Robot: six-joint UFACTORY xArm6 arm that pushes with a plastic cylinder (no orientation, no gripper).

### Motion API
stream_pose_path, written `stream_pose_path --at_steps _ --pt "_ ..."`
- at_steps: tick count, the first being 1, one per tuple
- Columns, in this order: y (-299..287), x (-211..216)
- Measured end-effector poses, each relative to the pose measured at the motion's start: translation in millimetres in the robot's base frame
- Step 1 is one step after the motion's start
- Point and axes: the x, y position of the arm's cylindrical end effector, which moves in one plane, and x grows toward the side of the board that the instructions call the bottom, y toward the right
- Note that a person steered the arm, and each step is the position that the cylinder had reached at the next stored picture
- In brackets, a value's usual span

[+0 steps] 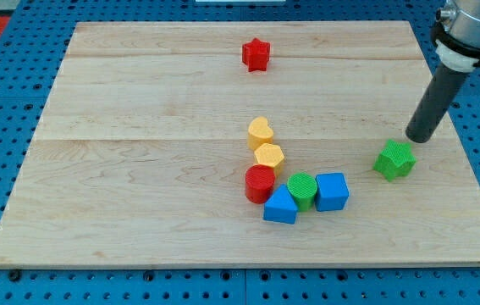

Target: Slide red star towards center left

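The red star (256, 54) lies near the view's top, a little right of the middle of the wooden board (138, 169). My tip (418, 137) is at the view's right, far from the red star, just above and right of the green star (394, 159). The rod rises from it to the top right corner.
A cluster sits below the board's middle: a yellow heart (260, 132), a yellow hexagon (269, 157), a red cylinder (260, 183), a green cylinder (302, 190), a blue cube (332, 191) and a blue block (281, 206). A blue pegboard (2, 110) surrounds the board.
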Motion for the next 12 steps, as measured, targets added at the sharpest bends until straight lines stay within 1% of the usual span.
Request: stream_pose_path --at_steps 1,2,3,4,5,6,7,8,10,11,12 --pt "-21 -24" --pt "-49 -58" --pt "-61 -72" --pt "-62 -72" --pt "-62 -99" --pt "-73 -113" --pt "-102 -148" --pt "-160 -159" --pt "-224 -166" --pt "-201 -197" --pt "-247 -193"
